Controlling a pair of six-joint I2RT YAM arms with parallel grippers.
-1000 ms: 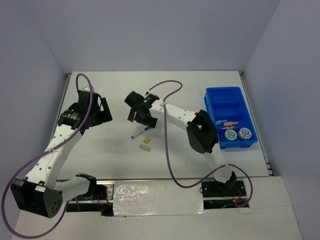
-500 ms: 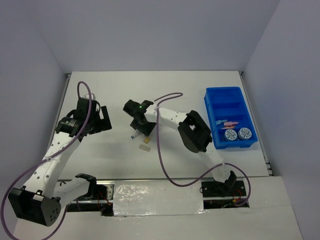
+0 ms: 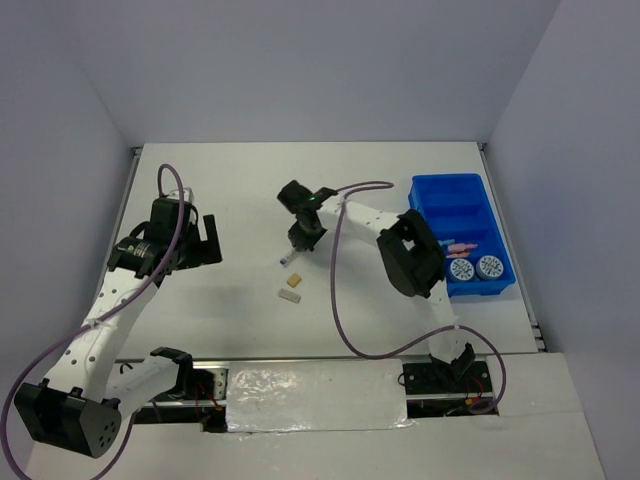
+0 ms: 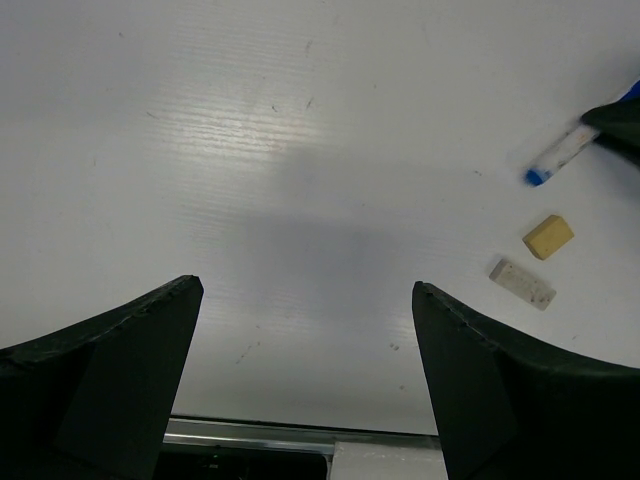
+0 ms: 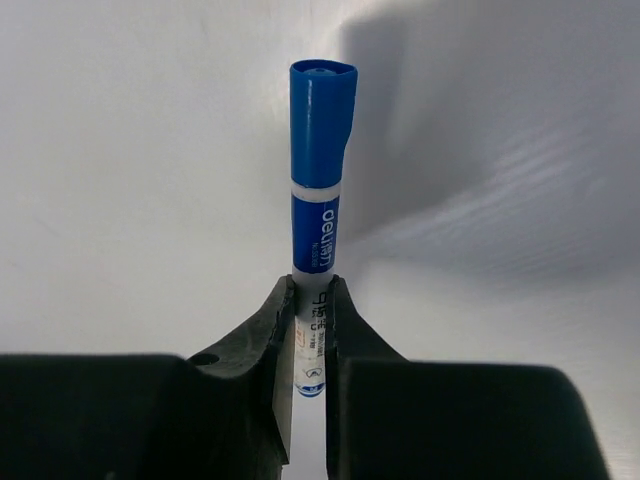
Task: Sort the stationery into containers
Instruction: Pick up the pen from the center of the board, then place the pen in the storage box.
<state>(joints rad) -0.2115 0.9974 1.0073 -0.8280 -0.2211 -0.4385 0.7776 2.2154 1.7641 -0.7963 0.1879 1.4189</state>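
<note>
A: Right wrist view: my right gripper jaws pinch the marker pen near its tail, over the tabletop; left gripper jaws spread
B: Light, stiff, slick barrel; I'd say it may swivel

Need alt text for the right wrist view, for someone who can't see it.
The right gripper is shut on a blue-and-white marker pen, which points up the picture, blue cap at the top end. Behind it is the white table, with a grey shadow at upper right.
</note>
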